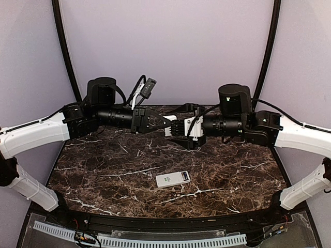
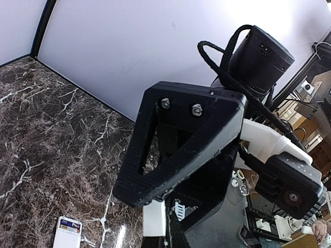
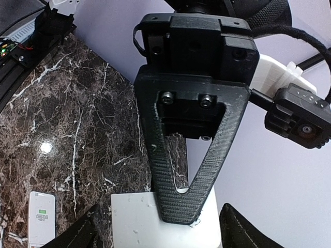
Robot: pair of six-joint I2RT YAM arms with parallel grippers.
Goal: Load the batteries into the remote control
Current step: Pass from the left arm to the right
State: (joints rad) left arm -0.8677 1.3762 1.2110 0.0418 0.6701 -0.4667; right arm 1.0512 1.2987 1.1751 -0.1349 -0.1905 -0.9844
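Note:
The remote control [image 1: 173, 179] lies flat on the dark marble table [image 1: 103, 170], near the middle front. It also shows in the left wrist view [image 2: 68, 232] and, with its green mark, in the right wrist view [image 3: 41, 217]. Both grippers meet in the air above the table's far middle. My left gripper is shut on a small flat white piece [image 3: 134, 222]. My right gripper stands open, its fingers on either side of that piece [image 2: 154, 219]. No batteries show.
White-grey walls close in the table at the back and sides. A black rail and a white slotted strip [image 1: 155, 240] run along the near edge. Cables loop over both wrists.

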